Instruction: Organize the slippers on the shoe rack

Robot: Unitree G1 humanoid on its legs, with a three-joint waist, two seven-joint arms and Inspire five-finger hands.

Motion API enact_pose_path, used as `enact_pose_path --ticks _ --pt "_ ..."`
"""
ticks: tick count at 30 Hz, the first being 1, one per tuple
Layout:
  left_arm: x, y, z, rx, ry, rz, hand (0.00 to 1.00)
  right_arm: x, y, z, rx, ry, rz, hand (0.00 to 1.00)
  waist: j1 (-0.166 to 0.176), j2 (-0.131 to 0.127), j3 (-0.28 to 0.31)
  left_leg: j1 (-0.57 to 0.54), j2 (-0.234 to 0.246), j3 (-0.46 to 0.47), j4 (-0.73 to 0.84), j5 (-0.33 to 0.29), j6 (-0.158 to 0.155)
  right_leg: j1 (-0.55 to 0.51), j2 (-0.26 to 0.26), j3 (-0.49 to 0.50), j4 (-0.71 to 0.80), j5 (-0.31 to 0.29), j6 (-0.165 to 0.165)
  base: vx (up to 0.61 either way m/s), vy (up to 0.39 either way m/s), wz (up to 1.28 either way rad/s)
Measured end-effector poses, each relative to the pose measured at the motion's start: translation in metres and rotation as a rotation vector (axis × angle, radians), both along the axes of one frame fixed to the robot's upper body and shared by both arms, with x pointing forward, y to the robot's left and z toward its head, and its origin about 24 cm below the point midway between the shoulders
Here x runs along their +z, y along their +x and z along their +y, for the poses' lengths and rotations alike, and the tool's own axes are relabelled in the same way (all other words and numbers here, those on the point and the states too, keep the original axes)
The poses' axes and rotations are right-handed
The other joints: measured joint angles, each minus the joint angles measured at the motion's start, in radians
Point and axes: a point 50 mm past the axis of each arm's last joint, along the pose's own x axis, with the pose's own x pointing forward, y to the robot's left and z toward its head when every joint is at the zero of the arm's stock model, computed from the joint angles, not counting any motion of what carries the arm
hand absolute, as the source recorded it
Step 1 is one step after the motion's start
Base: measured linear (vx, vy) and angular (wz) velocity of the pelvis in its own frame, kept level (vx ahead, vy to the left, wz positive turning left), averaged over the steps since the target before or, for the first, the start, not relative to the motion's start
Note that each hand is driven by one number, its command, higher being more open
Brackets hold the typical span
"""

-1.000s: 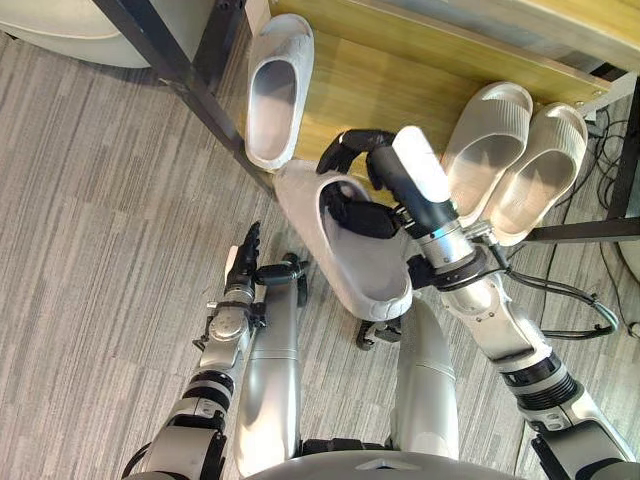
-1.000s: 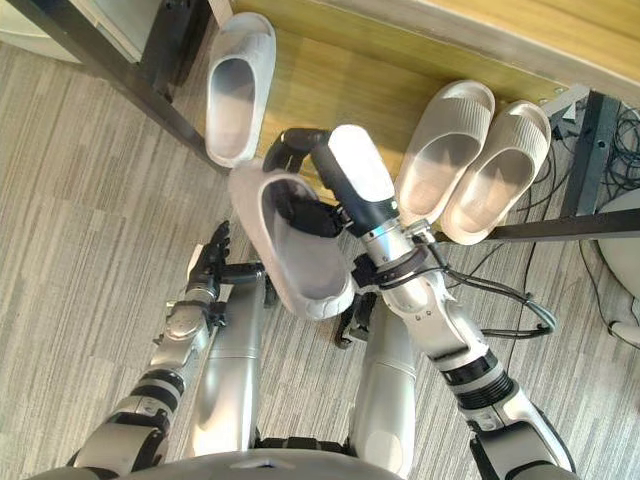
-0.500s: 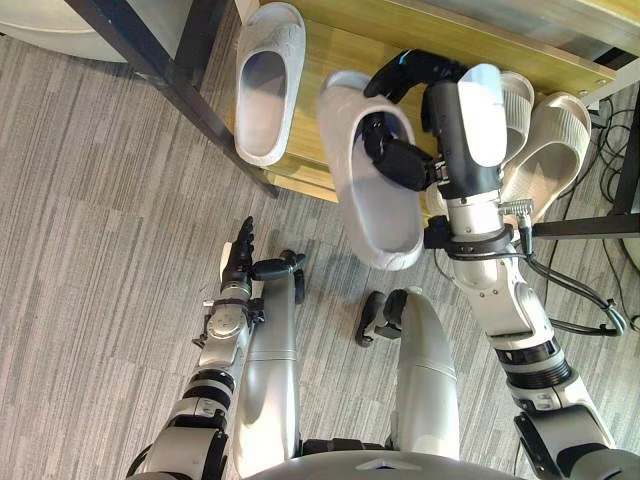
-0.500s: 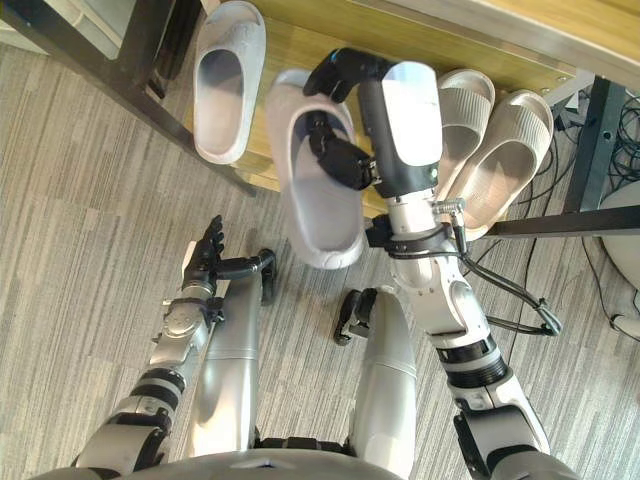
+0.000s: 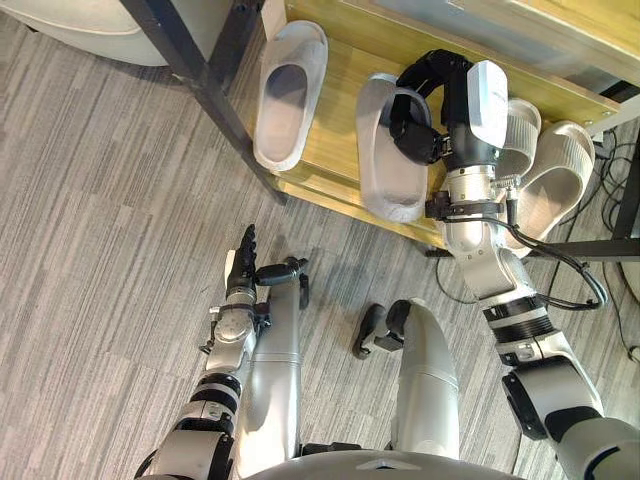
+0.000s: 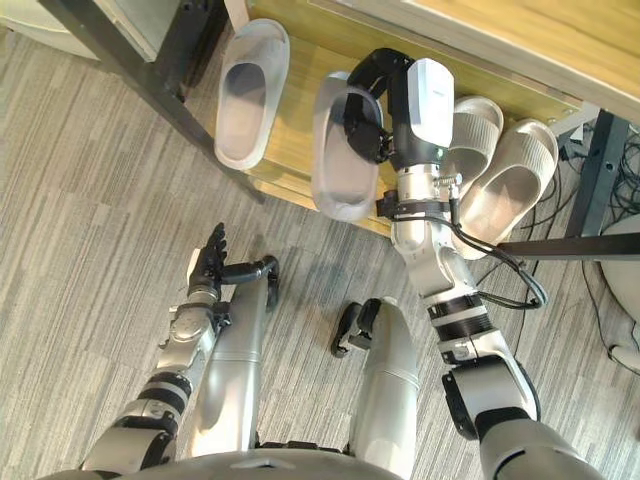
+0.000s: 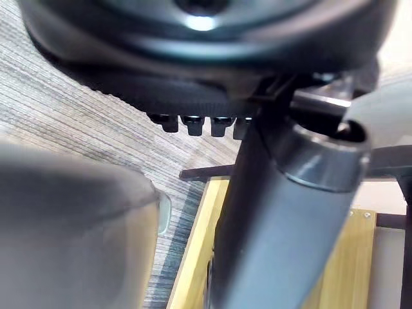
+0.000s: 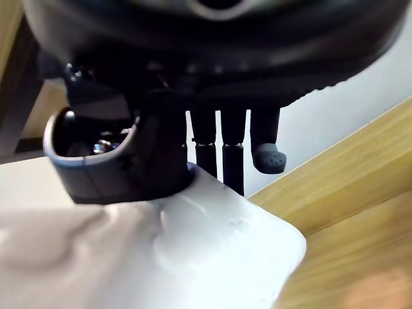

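While the right hand grips the slipper at upper centre, thumb inside it, a release could go wrong: its heel lies at the shelf's front edge, and I cannot tell if it rests on the wood. It might tip onto the floor, or its toe may nudge the beige pair at upper right. A grey slipper lies upper left. The left hand hangs with straight fingers, lower left, over grey striped flooring

The wooden shelf bears one grey slipper at left, two beige slippers at right.
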Motion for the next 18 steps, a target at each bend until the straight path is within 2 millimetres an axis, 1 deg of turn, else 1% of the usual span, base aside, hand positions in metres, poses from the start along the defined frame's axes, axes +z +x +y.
enact_pose_path --ticks 1,2,7,13,17,18 --pt "0.0 0.0 -0.002 0.001 -0.008 -0.002 1.0 0.003 0.004 -0.002 -0.002 0.011 0.005 0.0 0.008 0.001 -0.002 -0.003 -0.006 -0.001 -0.003 0.002 0.0 0.0 -0.008 -0.005 0.003 -0.006 -0.001 0.02 -0.026 0.21" --pt "0.0 0.0 -0.004 0.003 -0.019 -0.006 1.0 0.006 0.008 -0.003 -0.01 0.003 0.008 1.0 0.017 0.002 -0.002 -0.005 -0.009 -0.001 -0.005 0.004 -0.002 0.0 -0.013 -0.008 0.004 -0.009 -0.001 0.02 -0.025 0.18" --pt "0.001 0.0 -0.009 0.0 -0.03 -0.021 1.0 0.017 0.016 -0.002 -0.024 -0.013 -0.008 1.0 0.035 0.008 -0.006 -0.018 -0.023 -0.012 -0.012 0.01 -0.011 0.0 -0.031 -0.034 0.003 -0.018 -0.003 0.03 -0.012 0.13" --pt "0.001 0.0 -0.011 -0.004 -0.036 -0.026 1.0 0.028 0.019 -0.002 -0.023 0.028 -0.033 1.0 0.042 0.013 -0.009 -0.027 -0.044 -0.022 -0.013 0.011 -0.014 0.005 -0.053 -0.055 0.009 -0.034 -0.002 0.01 0.004 0.14" --pt "-0.002 -0.001 -0.007 0.002 -0.026 -0.008 1.0 0.032 0.02 -0.002 -0.017 0.055 -0.035 1.0 0.05 0.013 -0.009 -0.028 -0.046 -0.023 -0.013 0.012 -0.015 0.005 -0.056 -0.056 0.012 -0.038 -0.003 -0.01 0.0 0.02" --pt "-0.006 -0.003 -0.002 0.009 -0.01 0.019 1.0 0.033 0.02 -0.002 -0.014 0.066 -0.037 1.0 0.05 0.013 -0.01 -0.028 -0.046 -0.023 -0.014 0.012 -0.015 0.005 -0.056 -0.056 0.013 -0.038 -0.004 0.0 0.0 0.0"
